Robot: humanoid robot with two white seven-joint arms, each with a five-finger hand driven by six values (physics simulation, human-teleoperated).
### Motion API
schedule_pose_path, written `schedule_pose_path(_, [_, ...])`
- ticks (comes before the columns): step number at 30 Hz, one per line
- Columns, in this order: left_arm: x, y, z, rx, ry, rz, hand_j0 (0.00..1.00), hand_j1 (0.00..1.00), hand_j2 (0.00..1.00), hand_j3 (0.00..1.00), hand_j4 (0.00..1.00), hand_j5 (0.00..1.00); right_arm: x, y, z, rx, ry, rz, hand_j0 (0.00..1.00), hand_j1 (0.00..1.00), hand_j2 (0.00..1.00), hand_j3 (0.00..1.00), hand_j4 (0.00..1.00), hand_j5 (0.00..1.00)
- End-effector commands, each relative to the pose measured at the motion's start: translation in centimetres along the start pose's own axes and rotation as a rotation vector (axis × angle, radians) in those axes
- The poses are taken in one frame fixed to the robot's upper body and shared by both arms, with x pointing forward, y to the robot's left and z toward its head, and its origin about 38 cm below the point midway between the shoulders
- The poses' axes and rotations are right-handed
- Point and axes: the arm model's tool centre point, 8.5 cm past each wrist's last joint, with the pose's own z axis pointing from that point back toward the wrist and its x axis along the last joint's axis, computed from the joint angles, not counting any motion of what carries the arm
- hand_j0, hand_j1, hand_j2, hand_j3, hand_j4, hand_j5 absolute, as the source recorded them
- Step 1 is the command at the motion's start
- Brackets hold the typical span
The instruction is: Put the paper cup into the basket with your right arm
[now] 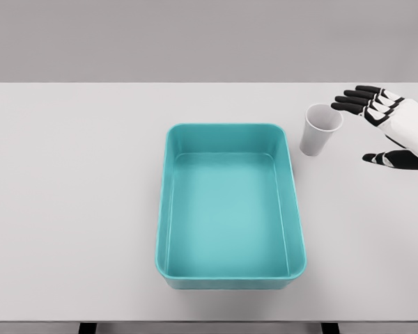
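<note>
Head view, right robot hand (393,129) fingers spread (holding nothing) just beside upright paper cup (320,129), teal basket (230,275) mid-table

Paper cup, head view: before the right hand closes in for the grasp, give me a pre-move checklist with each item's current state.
1. Paper cup upright on the table, mouth up: ok.
2. Right hand open, fingers spread, holding nothing: ok.
3. Gap between hand and cup free of other things: ok.
4. Hand touching cup: not yet, apart.
5. Basket empty, beside the cup: ok.
6. Left arm position: cannot tell, out of view.
</note>
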Motion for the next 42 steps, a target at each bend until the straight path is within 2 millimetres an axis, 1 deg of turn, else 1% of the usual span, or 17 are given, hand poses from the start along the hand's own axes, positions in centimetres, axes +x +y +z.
schedule_pose_path(1, [0.0,0.0,0.0,0.000,0.000,0.001,1.00,1.00,1.00,1.00,1.00,1.00,0.0,0.0,0.0,0.001,0.001,-0.004,1.00,1.00,1.00,1.00,1.00,1.00])
schedule_pose_path(4, [0.0,0.0,0.0,0.000,0.000,0.001,1.00,1.00,1.00,1.00,1.00,1.00,-0.2,0.2,0.1,0.059,0.006,-0.004,1.00,1.00,1.00,1.00,1.00,1.00])
schedule_pose_path(8, [0.0,0.0,0.0,0.000,0.000,0.001,1.00,1.00,1.00,1.00,1.00,1.00,-0.4,0.4,-0.3,0.033,0.015,-0.016,1.00,1.00,1.00,1.00,1.00,1.00])
schedule_pose_path(10, [0.0,0.0,0.0,0.000,0.000,0.001,1.00,1.00,1.00,1.00,1.00,1.00,-0.2,1.5,-0.7,0.094,0.022,-0.038,1.00,1.00,1.00,1.00,1.00,1.00])
schedule_pose_path(15, [0.0,0.0,0.0,0.000,0.000,0.001,1.00,1.00,1.00,1.00,1.00,1.00,-0.8,1.3,-0.3,0.113,0.075,-0.080,1.00,1.00,1.00,1.00,1.00,1.00])
schedule_pose_path(17, [0.0,0.0,0.0,0.000,0.000,0.001,1.00,1.00,1.00,1.00,1.00,1.00,-1.4,0.0,0.3,0.039,0.075,-0.169,1.00,1.00,1.00,1.00,1.00,1.00])
schedule_pose_path(18, [0.0,0.0,0.0,0.000,0.000,0.001,1.00,1.00,1.00,1.00,1.00,1.00,-1.9,-0.1,0.5,0.004,0.089,-0.243,1.00,1.00,1.00,1.00,1.00,1.00])
schedule_pose_path(20, [0.0,0.0,0.0,0.000,0.000,0.001,1.00,1.00,1.00,1.00,1.00,1.00,-2.9,0.1,0.8,-0.039,0.134,-0.393,1.00,1.00,1.00,1.00,1.00,1.00])
schedule_pose_path(21, [0.0,0.0,0.0,0.000,0.000,0.001,1.00,1.00,1.00,1.00,1.00,1.00,-2.9,0.2,0.8,-0.043,0.140,-0.407,1.00,1.00,1.00,1.00,1.00,1.00])
schedule_pose_path(24, [0.0,0.0,0.0,0.000,0.000,0.001,1.00,1.00,1.00,1.00,1.00,1.00,-5.3,0.2,1.1,-0.104,0.203,-0.527,1.00,1.00,1.00,1.00,1.00,1.00])
schedule_pose_path(28, [0.0,0.0,0.0,0.000,0.000,0.001,1.00,1.00,1.00,1.00,1.00,1.00,-6.5,2.3,-0.3,-0.056,0.232,-0.615,1.00,1.00,1.00,1.00,1.00,1.00])
schedule_pose_path(31, [0.0,0.0,0.0,0.000,0.000,0.001,1.00,1.00,1.00,1.00,1.00,1.00,-6.9,5.4,-1.0,-0.089,0.244,-0.711,1.00,1.00,1.00,1.00,1.00,1.00])
schedule_pose_path(32, [0.0,0.0,0.0,0.000,0.000,0.001,1.00,1.00,1.00,1.00,1.00,1.00,-7.2,5.9,-0.9,-0.102,0.251,-0.728,1.00,1.00,1.00,1.00,1.00,1.00])
schedule_pose_path(34, [0.0,0.0,0.0,0.000,0.000,0.001,1.00,1.00,1.00,1.00,1.00,1.00,-7.7,5.9,-0.7,-0.122,0.258,-0.749,1.00,1.00,1.00,1.00,1.00,1.00])
schedule_pose_path(36, [0.0,0.0,0.0,0.000,0.000,0.001,1.00,1.00,1.00,1.00,1.00,1.00,-8.7,5.6,-0.2,-0.226,0.225,-0.872,1.00,1.00,1.00,1.00,1.00,1.00])
schedule_pose_path(40, [0.0,0.0,0.0,0.000,0.000,0.001,1.00,1.00,1.00,1.00,1.00,1.00,-10.2,6.8,1.1,-0.312,0.240,-0.996,1.00,1.00,1.00,1.00,1.00,1.00])
schedule_pose_path(42, [0.0,0.0,0.0,0.000,0.000,0.001,1.00,1.00,1.00,1.00,1.00,1.00,-10.9,8.4,-0.8,-0.398,0.218,-1.094,1.00,1.00,1.00,1.00,1.00,1.00])
